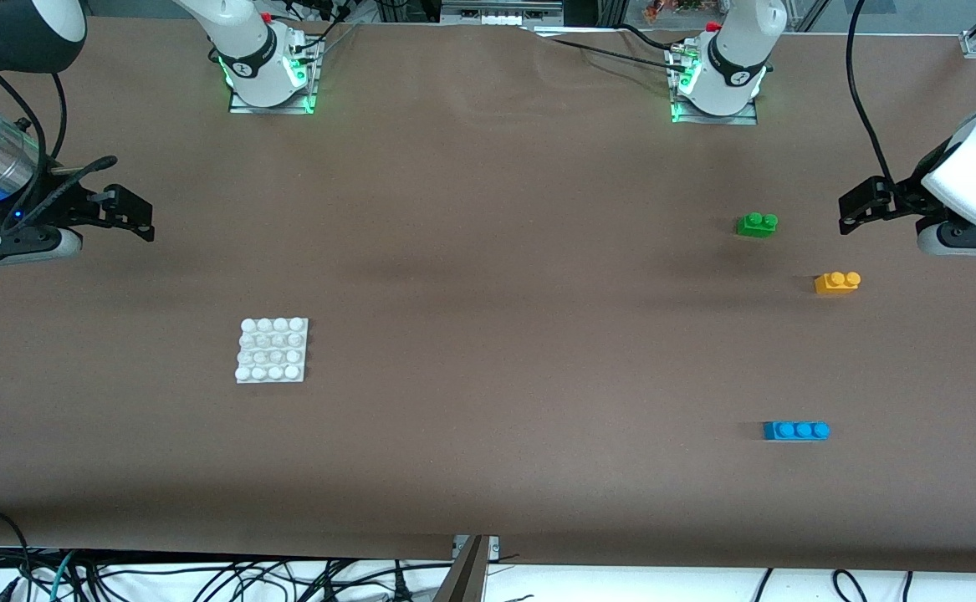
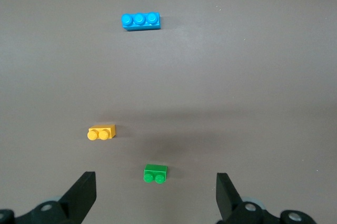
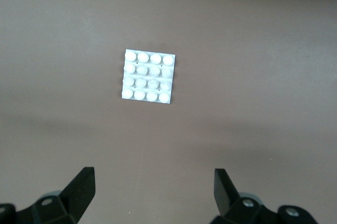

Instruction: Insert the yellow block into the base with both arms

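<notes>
The yellow block lies on the brown table toward the left arm's end; it also shows in the left wrist view. The white studded base lies flat toward the right arm's end and shows in the right wrist view. My left gripper hangs open and empty over the table's edge at the left arm's end, apart from the yellow block; its own view shows its jaws wide. My right gripper hangs open and empty over the right arm's end, apart from the base.
A green two-stud brick lies farther from the front camera than the yellow block, and shows in the left wrist view. A blue three-stud brick lies nearer to the camera. Cables hang past the table's front edge.
</notes>
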{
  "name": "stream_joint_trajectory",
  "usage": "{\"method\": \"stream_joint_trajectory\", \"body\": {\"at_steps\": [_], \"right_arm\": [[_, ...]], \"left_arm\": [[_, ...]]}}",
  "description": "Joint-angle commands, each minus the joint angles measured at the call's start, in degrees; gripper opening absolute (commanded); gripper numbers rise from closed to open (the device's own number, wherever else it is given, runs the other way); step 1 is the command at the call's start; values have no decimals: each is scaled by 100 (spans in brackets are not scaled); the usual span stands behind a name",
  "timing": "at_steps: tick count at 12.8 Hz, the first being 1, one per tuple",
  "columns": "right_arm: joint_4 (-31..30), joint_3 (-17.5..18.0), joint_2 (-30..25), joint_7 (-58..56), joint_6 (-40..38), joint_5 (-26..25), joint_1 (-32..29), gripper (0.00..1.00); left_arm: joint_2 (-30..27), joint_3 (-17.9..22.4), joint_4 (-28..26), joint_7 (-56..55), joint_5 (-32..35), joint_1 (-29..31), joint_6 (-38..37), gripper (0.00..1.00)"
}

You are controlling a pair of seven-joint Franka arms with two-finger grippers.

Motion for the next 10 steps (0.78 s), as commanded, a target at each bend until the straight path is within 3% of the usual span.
{"method": "stream_joint_trajectory", "body": {"at_steps": [1, 10], "right_arm": [[34, 3, 9, -77, -48, 17, -33, 100], [60, -6, 18, -85, -4, -35, -50, 100]], "left_arm": [[4, 7, 129, -72, -115, -19, -129, 100], [12, 51, 120, -20, -106, -11, -120, 100]]}}
